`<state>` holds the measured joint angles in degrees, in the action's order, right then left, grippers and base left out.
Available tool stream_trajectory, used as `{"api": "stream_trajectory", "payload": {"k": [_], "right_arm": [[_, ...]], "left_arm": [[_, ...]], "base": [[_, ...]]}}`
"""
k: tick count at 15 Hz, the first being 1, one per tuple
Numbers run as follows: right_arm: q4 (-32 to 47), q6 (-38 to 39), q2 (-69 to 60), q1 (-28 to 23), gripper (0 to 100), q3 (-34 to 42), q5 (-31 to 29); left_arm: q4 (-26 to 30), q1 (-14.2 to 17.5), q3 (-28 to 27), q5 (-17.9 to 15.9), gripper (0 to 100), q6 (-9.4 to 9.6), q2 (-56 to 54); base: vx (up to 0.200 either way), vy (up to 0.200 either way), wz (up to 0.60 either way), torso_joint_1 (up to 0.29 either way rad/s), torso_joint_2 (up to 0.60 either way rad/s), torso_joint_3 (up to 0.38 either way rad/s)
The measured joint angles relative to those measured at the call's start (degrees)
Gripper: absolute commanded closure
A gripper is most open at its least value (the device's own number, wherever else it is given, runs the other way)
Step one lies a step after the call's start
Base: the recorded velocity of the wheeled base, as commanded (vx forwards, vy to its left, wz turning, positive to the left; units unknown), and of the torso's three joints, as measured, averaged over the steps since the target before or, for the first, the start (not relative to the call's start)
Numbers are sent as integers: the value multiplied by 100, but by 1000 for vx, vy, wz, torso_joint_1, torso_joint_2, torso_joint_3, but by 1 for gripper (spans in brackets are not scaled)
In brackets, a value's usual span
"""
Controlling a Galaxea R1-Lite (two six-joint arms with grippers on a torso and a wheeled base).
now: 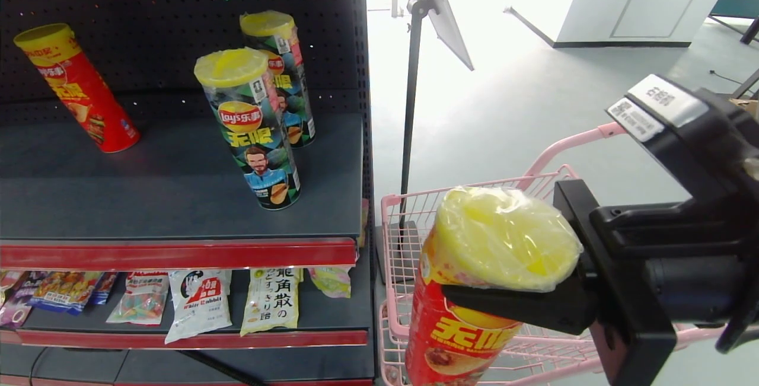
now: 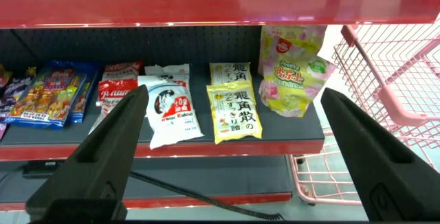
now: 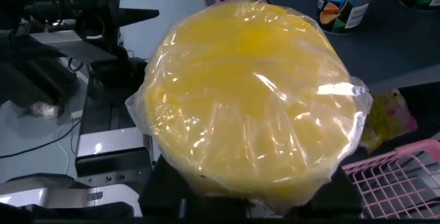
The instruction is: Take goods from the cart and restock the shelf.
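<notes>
light: bright, floor (image 1: 504, 95) washed out | glare: sheen on wrapped can (image 3: 261, 93) | shadow: lower shelf (image 2: 282, 129) dim

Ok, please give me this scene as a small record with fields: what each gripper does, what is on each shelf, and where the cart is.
right gripper: shut on the held can, red with a yellow lid, over the pink cart
left gripper: open, empty, facing the lower shelf
top shelf: second red can at the left, two green cans toward the right
lower shelf: snack bags lying in a row
cart position: right of the shelf
</notes>
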<state>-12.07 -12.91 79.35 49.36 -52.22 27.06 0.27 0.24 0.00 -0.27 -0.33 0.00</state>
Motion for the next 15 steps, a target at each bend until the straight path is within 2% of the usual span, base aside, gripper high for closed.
{"api": "stream_trajectory", "payload": {"k": [15], "right_arm": [[-145,71,190,129,100,-161,-16]], "left_arm": [[-2,0,0,0,0,1,0]], "base": [[0,0,0,0,0,0]]}}
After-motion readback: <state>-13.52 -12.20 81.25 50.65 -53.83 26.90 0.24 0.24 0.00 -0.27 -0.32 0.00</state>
